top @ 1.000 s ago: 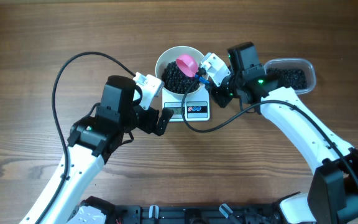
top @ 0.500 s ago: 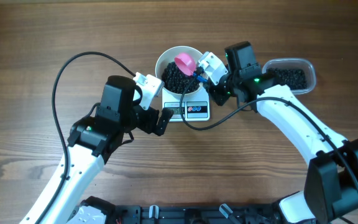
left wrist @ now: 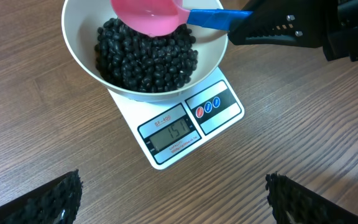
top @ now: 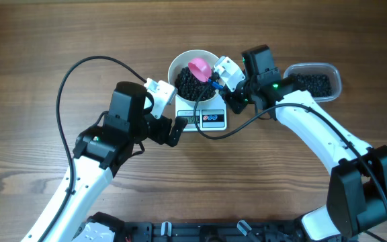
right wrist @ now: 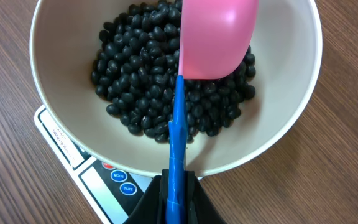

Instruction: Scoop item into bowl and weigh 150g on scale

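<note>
Right pincer [right wrist: 178, 194] holds scoop [right wrist: 216, 37] pointing over bowl [right wrist: 288, 93].

black beans [right wrist: 143, 93], white bowl [right wrist: 294, 87], pink scoop [right wrist: 219, 34]

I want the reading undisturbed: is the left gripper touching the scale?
Apart. In the left wrist view the open left gripper has its fingers at the bottom corners, with bare wood between them and the scale.
</note>
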`<action>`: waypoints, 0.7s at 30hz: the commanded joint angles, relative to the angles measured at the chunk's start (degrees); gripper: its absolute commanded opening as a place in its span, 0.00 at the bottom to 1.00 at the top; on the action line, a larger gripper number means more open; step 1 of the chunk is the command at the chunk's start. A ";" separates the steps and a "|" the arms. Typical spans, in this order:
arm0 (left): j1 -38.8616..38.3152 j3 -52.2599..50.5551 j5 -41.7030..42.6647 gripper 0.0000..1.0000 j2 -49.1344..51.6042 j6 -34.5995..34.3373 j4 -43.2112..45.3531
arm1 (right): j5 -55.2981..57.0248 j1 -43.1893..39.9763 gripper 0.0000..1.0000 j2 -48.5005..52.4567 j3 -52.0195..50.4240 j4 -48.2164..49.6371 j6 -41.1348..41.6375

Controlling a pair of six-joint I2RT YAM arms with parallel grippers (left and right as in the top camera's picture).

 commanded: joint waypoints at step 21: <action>-0.20 -0.26 0.50 1.00 0.44 0.66 0.00 | 0.81 3.23 0.04 1.46 -0.02 -0.70 -1.14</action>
